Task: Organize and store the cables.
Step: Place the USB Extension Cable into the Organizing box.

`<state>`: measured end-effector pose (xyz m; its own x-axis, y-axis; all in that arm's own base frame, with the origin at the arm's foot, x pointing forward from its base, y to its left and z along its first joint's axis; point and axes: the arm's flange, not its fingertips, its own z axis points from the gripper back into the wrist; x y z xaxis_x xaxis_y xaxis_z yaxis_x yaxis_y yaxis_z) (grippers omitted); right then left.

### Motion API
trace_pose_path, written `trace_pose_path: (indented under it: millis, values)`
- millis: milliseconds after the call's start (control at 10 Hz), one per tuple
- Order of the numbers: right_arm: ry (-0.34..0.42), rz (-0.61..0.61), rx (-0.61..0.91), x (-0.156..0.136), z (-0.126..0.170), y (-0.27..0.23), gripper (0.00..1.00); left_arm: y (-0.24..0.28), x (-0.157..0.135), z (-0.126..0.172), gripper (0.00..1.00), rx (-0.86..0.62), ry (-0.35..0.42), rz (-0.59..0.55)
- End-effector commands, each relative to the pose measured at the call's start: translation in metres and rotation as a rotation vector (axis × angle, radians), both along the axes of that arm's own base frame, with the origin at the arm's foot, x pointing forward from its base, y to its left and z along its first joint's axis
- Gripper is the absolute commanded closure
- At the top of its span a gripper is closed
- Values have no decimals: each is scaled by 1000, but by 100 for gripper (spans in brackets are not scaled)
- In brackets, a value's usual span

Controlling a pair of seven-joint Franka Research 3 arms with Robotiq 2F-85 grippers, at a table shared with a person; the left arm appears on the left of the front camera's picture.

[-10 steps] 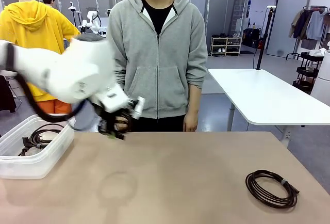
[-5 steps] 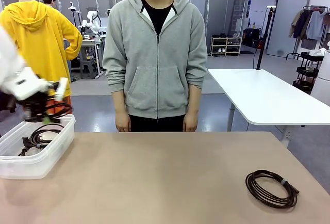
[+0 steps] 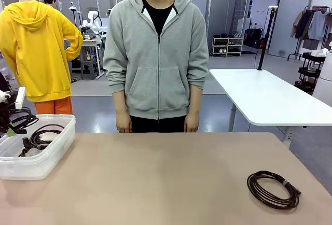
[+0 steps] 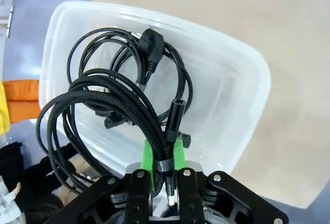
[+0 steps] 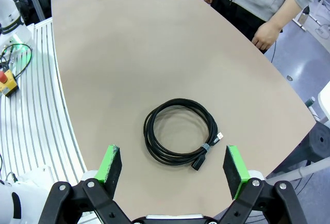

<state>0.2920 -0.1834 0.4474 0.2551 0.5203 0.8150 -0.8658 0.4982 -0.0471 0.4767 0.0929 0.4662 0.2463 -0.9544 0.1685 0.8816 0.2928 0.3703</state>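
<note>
Left arm swings from mid-surface out to the left edge. Left end effector (image 4: 163, 149) hangs over the clear bin (image 4: 246, 74), pads pinching a braided coil (image 4: 93, 100) at its tie band. Another coiled cable (image 4: 154, 48) lies in the bin. Judgement: centre the coil, lower it past the rim, then release; its loose loops hang over the far-left corner and could snag. Right end effector (image 5: 172, 164) is spread wide short of the last coil (image 5: 178, 133) on the surface (image 5: 103, 53), nothing crowding it. Person (image 3: 158, 59) stands at the far edge, hands down, clear of both.
</note>
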Motion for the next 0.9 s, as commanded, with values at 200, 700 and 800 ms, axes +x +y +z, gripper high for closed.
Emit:
trace_pose_path:
  millis: [200, 700, 800]
  values:
    - [-16, 7, 2, 1, 0, -2, 0, 3, 47, -18, 82, -88, 20, 62]
    - [-16, 7, 2, 1, 0, -2, 0, -1, 64, -38, 31, -71, 91, 94]
    - [-16, 7, 2, 1, 0, -2, 0, -1, 64, -39, 15, -60, 98, 92]
